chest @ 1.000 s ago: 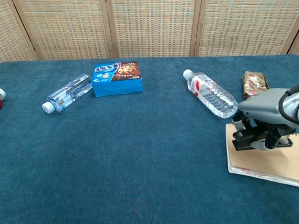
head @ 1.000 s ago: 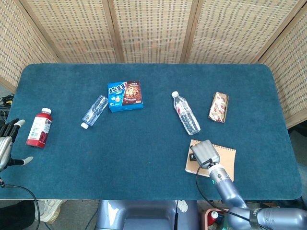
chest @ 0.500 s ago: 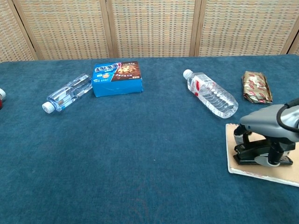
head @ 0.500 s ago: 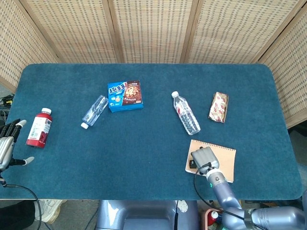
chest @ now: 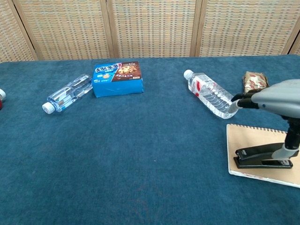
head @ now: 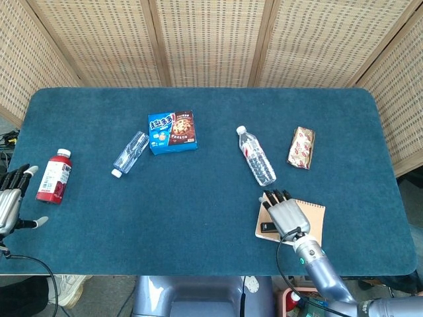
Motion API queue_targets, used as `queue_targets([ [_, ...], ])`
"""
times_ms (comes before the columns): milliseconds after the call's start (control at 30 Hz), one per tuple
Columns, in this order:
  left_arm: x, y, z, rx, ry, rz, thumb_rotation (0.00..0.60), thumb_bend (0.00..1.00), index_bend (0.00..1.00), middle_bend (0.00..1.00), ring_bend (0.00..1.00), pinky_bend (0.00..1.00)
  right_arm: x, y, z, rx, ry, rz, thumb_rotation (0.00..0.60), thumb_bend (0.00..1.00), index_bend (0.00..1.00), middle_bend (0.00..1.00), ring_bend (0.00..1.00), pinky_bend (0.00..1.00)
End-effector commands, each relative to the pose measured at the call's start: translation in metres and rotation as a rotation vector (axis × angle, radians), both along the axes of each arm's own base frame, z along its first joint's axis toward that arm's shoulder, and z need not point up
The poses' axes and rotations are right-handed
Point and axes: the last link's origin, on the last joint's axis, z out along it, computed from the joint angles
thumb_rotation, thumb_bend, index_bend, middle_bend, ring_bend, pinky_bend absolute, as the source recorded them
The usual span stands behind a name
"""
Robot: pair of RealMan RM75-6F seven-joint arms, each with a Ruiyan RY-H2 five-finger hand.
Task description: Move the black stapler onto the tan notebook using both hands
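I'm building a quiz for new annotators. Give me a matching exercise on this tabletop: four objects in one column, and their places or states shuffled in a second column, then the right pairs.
Objects
1. black stapler
2. red drink bottle
3. blue cookie box
4. right robot hand

Places or states
A. lying near the table's left edge
B. fingers spread above the notebook
C. resting on the tan notebook
D. beside a small clear bottle, left of centre

Pairs: 1-C, 2-A, 3-D, 4-B
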Motion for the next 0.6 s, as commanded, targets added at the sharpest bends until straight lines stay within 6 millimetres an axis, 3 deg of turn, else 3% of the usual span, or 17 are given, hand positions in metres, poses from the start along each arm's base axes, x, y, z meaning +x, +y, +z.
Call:
queue_targets([
  [33,0.000,-0.004,-0.002,0.001,0.007,-0.006,0.600,0.02,0.00,0.00,0.00,0.00,-0.014,0.015,0.043,-0.144,-0.046,0.058,0.600,0.00,0.00,0.00,0.00,0.05],
  [100,-0.001,-0.007,-0.003,0.006,0.012,-0.016,0.600,0.02,0.00,0.00,0.00,0.00,-0.030,0.022,0.063,-0.229,-0.067,0.082,0.600,0.00,0.00,0.00,0.00,0.03],
  [200,0.001,-0.015,-0.007,0.041,0.016,-0.074,0.600,0.02,0.00,0.00,0.00,0.00,-0.071,0.044,0.090,-0.368,-0.142,0.085,0.600,0.00,0.00,0.00,0.00,0.00],
  [400,-0.005,-0.035,-0.024,0.057,0.019,-0.113,0.600,0.02,0.00,0.00,0.00,0.00,-0.131,0.066,0.102,-0.518,-0.299,0.143,0.600,0.00,0.00,0.00,0.00,0.00],
  [600,-0.011,-0.042,-0.026,0.068,0.037,-0.119,0.600,0.02,0.00,0.00,0.00,0.00,-0.161,0.077,0.109,-0.565,-0.319,0.132,0.600,0.00,0.00,0.00,0.00,0.00],
])
